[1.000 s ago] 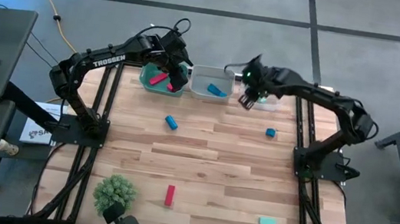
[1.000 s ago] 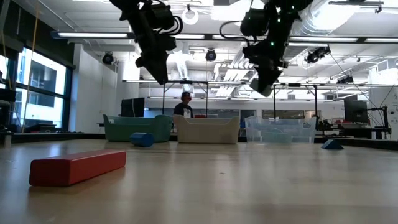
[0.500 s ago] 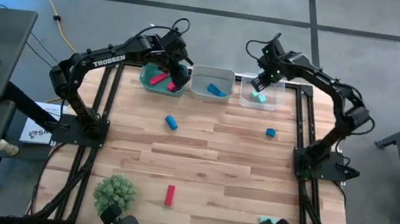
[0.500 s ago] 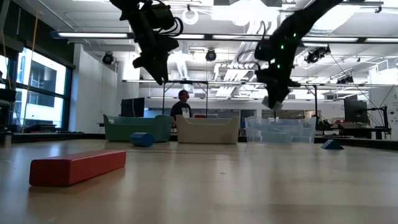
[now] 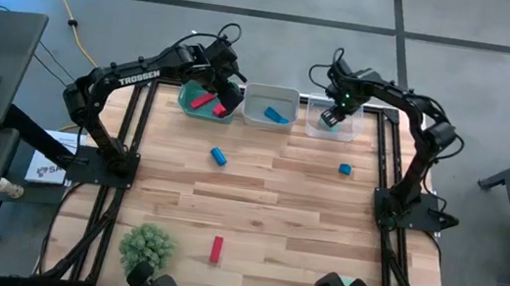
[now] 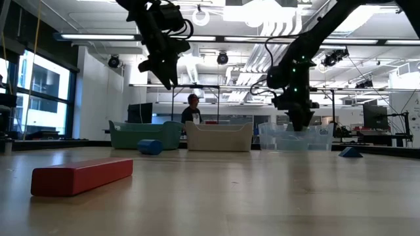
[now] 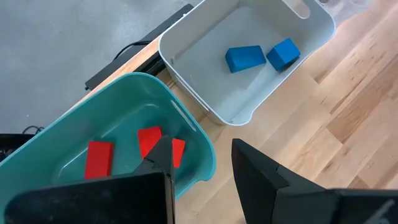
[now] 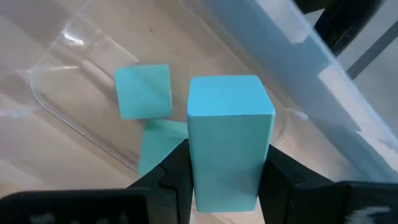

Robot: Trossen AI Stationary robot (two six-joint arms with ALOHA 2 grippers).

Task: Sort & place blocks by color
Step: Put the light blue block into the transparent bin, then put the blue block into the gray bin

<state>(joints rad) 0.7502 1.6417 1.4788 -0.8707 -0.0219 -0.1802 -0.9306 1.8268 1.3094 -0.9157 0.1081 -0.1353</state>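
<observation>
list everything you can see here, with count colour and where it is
bins: 3; green bin, grey bin, clear bin; in a row at the table's far edge
red blocks: 3 in the green bin; 1 bar loose on the near table
blue blocks: 2 in the grey bin; 1 loose mid-table; 1 loose on the right
teal blocks: 2 in the clear bin; 1 bar held by the right gripper
plant-like ball: 1, green, near-left of the table
person: 1, in the room behind the bins
left gripper: empty, jaws apart, over the green bin
right gripper: over the clear bin, clamping the teal bar
</observation>
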